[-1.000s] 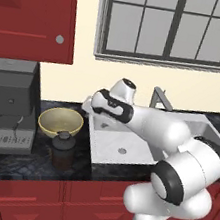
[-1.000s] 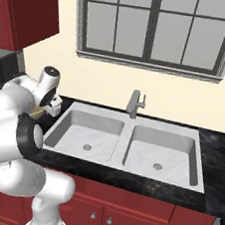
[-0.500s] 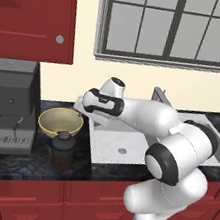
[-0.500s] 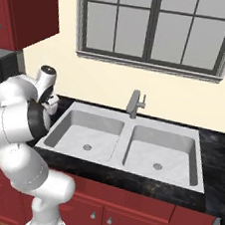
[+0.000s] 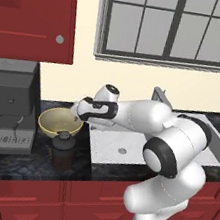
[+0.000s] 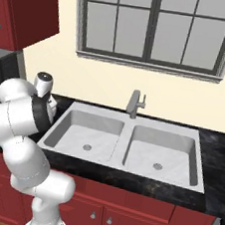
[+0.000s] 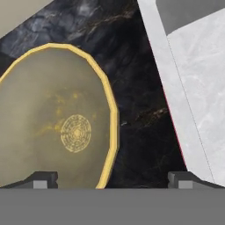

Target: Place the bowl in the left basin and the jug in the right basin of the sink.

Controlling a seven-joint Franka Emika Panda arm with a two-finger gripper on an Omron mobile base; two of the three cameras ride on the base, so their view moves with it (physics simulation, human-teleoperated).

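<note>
On the black marbled countertop (image 5: 32,162), under a window (image 6: 156,27) in a cream wall, the bowl (image 5: 59,122) sits left of the sink (image 6: 128,144), the jug (image 5: 63,149) just in front of it. The gripper (image 5: 76,110) hovers at the bowl's right rim, jaws spread wide and holding nothing.

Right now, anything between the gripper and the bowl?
Nothing visible. The open gripper hangs just above the bowl, its rim between the fingertips. The jug stands in front of the bowl, off that line.
</note>
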